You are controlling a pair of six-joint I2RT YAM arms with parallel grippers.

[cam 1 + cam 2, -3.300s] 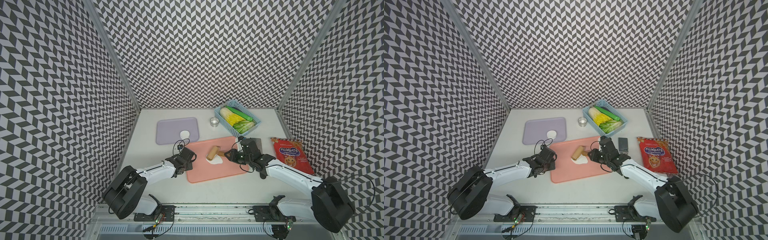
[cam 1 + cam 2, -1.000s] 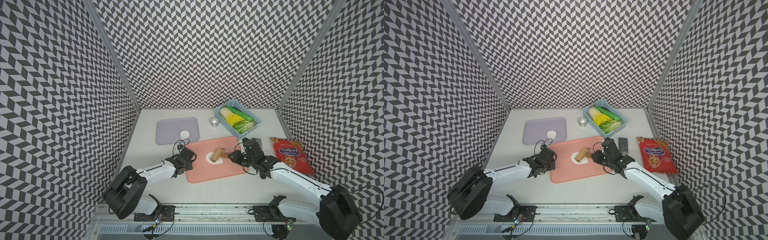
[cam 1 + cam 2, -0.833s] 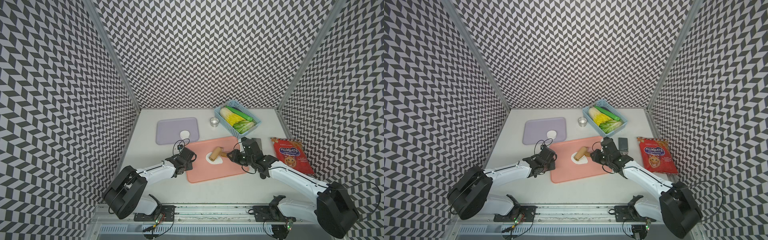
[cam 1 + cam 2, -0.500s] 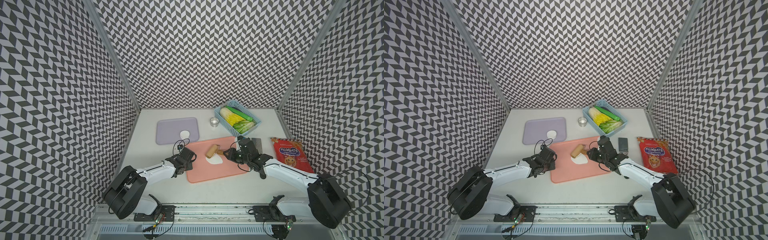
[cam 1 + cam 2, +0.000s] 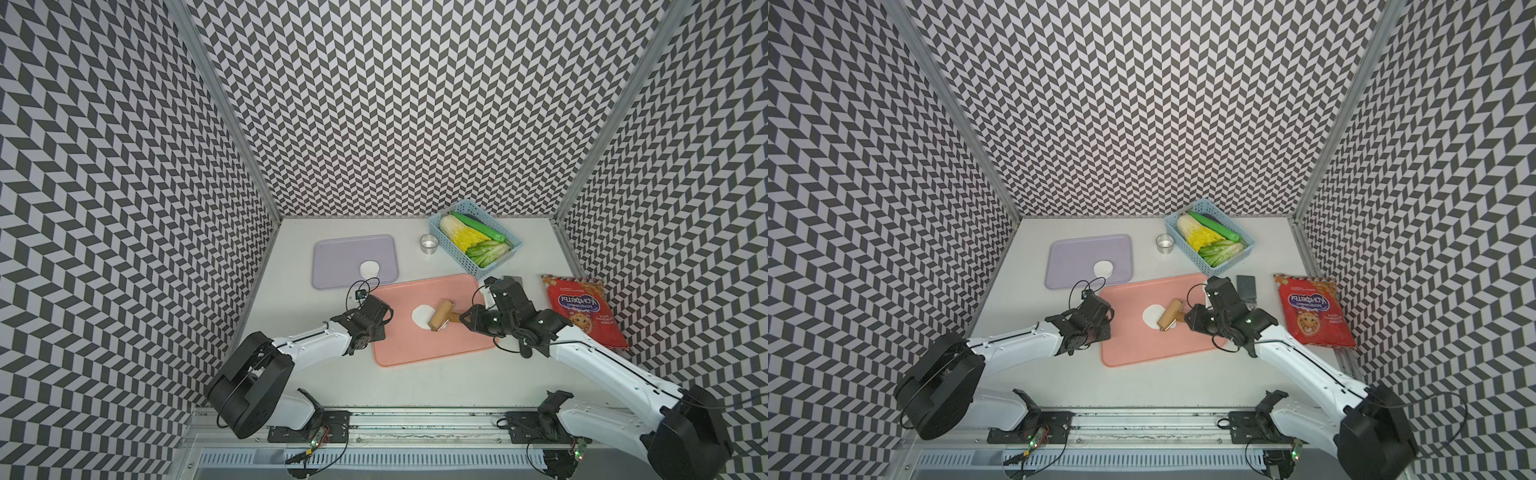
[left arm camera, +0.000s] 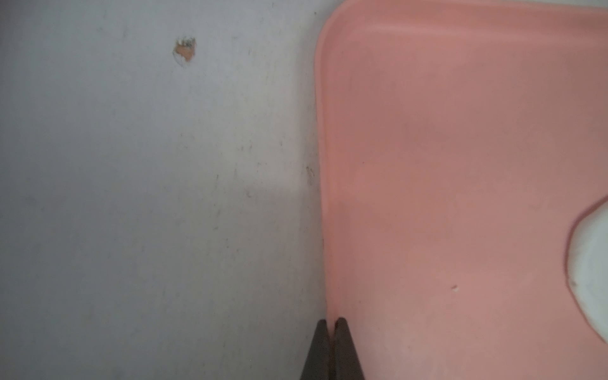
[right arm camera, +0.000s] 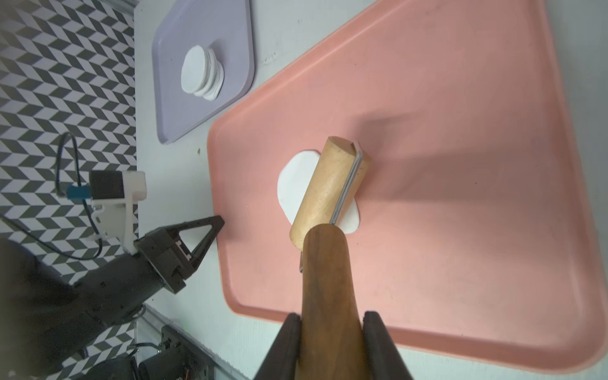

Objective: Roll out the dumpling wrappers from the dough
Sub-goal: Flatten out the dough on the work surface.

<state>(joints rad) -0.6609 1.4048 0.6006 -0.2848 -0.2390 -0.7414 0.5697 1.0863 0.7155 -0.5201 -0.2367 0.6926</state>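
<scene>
Ideally pressing evenly, my right gripper [image 7: 330, 316] clamps the wooden roller [image 7: 324, 190] over flat white dough [image 7: 291, 187]; left gripper [image 6: 331, 324] pinches the pink tray [image 6: 444, 131].

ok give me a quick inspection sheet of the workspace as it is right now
surface: white table, scuffed, one small chip
job's things: dough flat on the pink tray, wooden roller lying across it; wrappers stacked on the purple tray
clutter: metal cup, basket of vegetables, snack bag, small dark flat piece
grippers: left gripper, jaws shut on the pink tray's rim; right gripper, jaws shut on the roller's handle
cables: black loop at the left wrist, another at the right wrist, both clear of the dough
surroundings: chevron walls on three sides
</scene>
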